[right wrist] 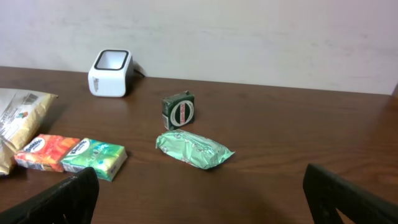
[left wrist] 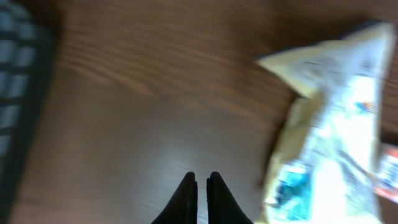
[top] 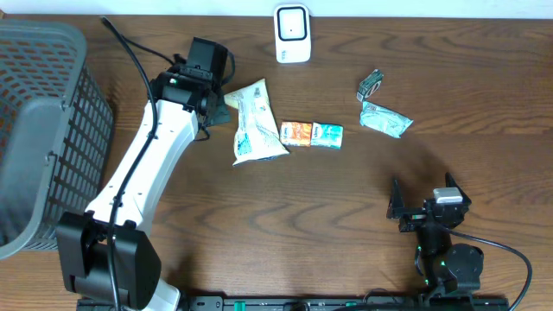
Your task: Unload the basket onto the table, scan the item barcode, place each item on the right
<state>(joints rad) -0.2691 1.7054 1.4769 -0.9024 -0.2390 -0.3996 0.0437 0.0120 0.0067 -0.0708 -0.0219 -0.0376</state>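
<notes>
From overhead, my left gripper (top: 220,102) sat just off the left edge of the snack bag (top: 256,123), up toward its top corner. I honestly couldn't tell from up there whether it touched. The basket (top: 86,121) boxed in the far left side of the table (top: 285,225). The scanner (top: 293,33) stood at the back edge, beyond the bag's top end. An orange pack (top: 296,133) and a green pack (top: 327,134) lay side by side right against the bag's lower right. A green box (top: 371,85) and a foil pouch (top: 384,119) were farther right. There was loads of bare wood along the near side. My right gripper (top: 425,203) sat there, well apart from everything.

The left wrist view was pretty blurry. My fingers were pinched together with only a sliver between them and nothing in it, over bare wood. The snack bag lay off to the right of the tips, not between them. The basket wall showed at the left edge.

In the right wrist view, the jaws were spread wide and empty. The pouch was straight ahead, with the box behind it. The two packs and a corner of the snack bag were off to the left, and the scanner was at the back.
</notes>
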